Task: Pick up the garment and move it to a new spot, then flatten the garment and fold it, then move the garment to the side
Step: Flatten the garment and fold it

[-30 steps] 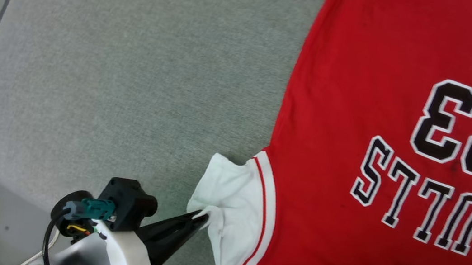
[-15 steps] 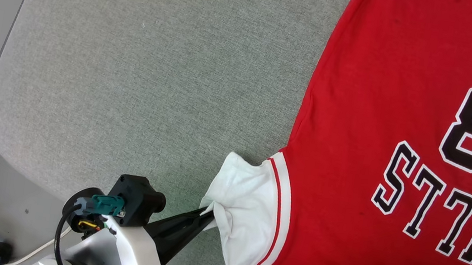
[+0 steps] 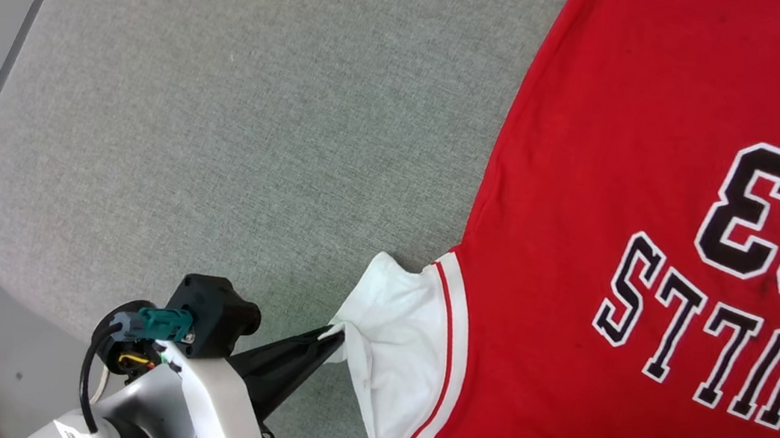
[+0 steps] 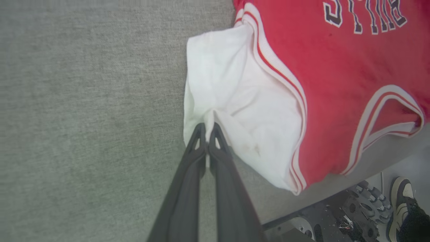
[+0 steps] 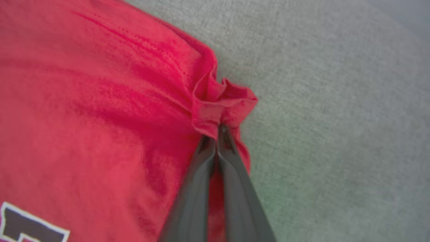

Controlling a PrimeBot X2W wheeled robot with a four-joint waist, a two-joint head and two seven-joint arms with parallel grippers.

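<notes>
The grey table (image 3: 223, 114) carries the red shirt (image 3: 630, 168), spread lettering-up with its collar (image 4: 386, 111) at the table's near edge. The left gripper (image 4: 207, 127) has its fingers clamped on the white sleeve (image 4: 235, 84), the right gripper (image 5: 217, 130) on a bunched red corner (image 5: 225, 101), probably to stretch it flat.

We work under bright, even light. The grey table cover (image 3: 223, 114) shows no glare in the head view, which stays sharp. A narrow, soft shadow lies beside the sleeve (image 3: 395, 325) at its 11 o'clock. In the left wrist view the sleeve washes out almost to pure white, and the left gripper (image 4: 207, 129) blurs toward 6 o'clock. The right wrist view is the softest: the shirt (image 5: 100, 101) smears, its weave lost, and a faint green tint sits on the cover at 5 o'clock.
</notes>
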